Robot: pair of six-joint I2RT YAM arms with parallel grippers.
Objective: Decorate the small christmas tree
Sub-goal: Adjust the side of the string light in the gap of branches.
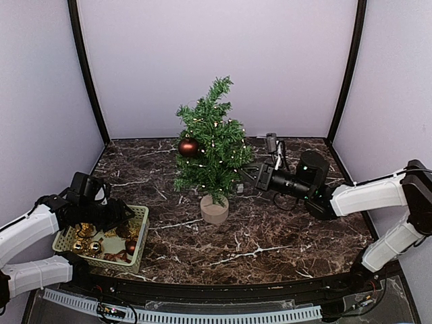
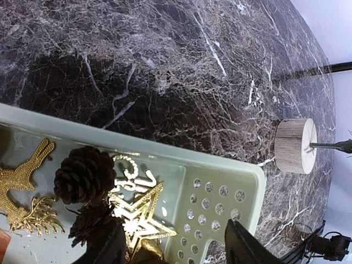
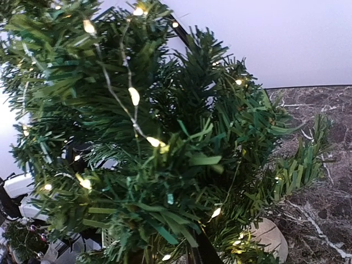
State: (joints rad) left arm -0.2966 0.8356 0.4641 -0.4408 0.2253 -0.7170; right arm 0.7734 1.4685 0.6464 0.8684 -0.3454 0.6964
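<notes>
At the near left, the left claw (image 2: 175, 228) is hovering over a pale green perforated basket (image 2: 165, 157), its two dark fingers (image 2: 242, 247) spread wide and gripping nothing. The basket is sitting on the dark marbled tabletop (image 1: 270, 236) and is holding ornaments: two brown pine cones (image 2: 83, 175), a gold wire star (image 2: 137, 212) lying directly beneath the open claw, a flat glittery gold reindeer shape (image 2: 22, 176), and, seen from above, several gold round ornaments (image 1: 86, 247) and a dark red ball (image 1: 131, 247). Farther in, near the middle of the tabletop, the small christmas tree (image 1: 210, 145) is standing upright on its round tan wooden base (image 1: 214, 210), glowing with tiny warm lights. A reddish-brown bauble (image 1: 188, 146) is hanging on its left side. The right claw (image 1: 246, 177) is reaching in from the right and pressing into the lower branches; foliage is filling its own camera view, so I cannot tell whether it is holding anything.
</notes>
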